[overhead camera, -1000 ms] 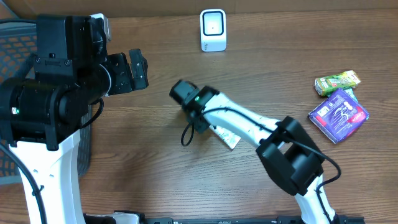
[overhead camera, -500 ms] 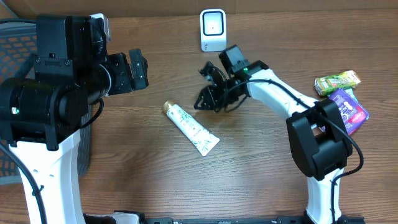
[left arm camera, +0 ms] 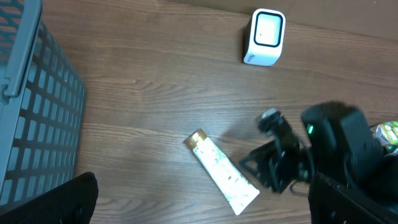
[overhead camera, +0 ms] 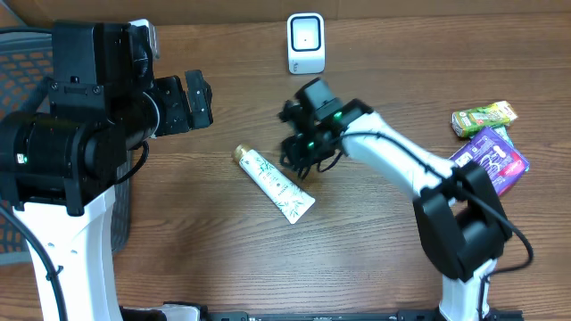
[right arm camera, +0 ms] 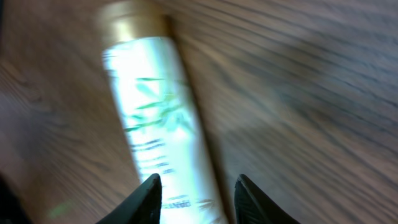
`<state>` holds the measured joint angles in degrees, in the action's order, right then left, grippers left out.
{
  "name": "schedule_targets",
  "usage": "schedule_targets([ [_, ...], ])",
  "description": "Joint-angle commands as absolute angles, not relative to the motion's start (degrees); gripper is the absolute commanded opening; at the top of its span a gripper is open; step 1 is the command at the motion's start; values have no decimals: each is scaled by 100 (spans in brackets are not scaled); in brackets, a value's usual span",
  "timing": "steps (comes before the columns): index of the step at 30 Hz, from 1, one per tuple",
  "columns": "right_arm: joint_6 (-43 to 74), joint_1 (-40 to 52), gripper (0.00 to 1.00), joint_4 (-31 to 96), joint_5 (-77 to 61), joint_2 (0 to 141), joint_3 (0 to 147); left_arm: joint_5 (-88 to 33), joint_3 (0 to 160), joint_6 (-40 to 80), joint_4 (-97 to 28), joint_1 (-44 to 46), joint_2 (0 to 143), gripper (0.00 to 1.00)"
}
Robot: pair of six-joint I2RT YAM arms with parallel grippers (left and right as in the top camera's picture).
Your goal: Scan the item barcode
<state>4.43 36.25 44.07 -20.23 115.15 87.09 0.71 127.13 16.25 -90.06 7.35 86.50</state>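
A white tube with green leaf print and a gold cap (overhead camera: pixel 272 183) lies flat on the wooden table. It also shows in the left wrist view (left arm camera: pixel 224 177). My right gripper (overhead camera: pixel 302 150) hovers just right of the tube's middle. In the right wrist view its fingers are parted (right arm camera: pixel 198 199) with the blurred tube (right arm camera: pixel 158 118) beneath them, not gripped. The white barcode scanner (overhead camera: pixel 306 43) stands at the back of the table (left arm camera: pixel 265 36). My left gripper (overhead camera: pixel 198 98) is raised at the left, wide open and holding nothing (left arm camera: pixel 205 211).
A green packet (overhead camera: pixel 484 118) and a purple packet (overhead camera: pixel 486 163) lie at the right edge. A grey mesh basket (left arm camera: pixel 37 118) stands at the far left beside the left arm's base.
The tube, under the right arm a second ago, now lies free further left. The right gripper swung up toward the scanner, and now hovers beside the tube, its jaws widening.
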Motion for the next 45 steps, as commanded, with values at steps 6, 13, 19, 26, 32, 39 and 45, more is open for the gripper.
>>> schedule_targets([
  [6,274,5231,53,4351,976,11399,8847,106,12757,1540,-8997,714,8689,100],
  [13,97,5734,55,4180,2187,11970,8847,104,12757,1540,-9000,714,8689,100],
  [19,-54,5732,55,4053,2541,12287,8847,106,12757,1540,-9000,714,8689,100],
  [26,-67,5730,54,3900,2434,12357,8838,106,12757,1540,-8997,714,8689,100],
  [32,-71,5730,54,3642,2462,12359,8486,104,12755,1540,-9000,714,8689,100],
  [39,-21,5725,48,3756,2436,12359,8438,104,12755,1540,-8997,714,8689,100],
  [45,259,5721,41,3804,2399,12357,8438,104,12757,1540,-8997,716,8689,100],
])
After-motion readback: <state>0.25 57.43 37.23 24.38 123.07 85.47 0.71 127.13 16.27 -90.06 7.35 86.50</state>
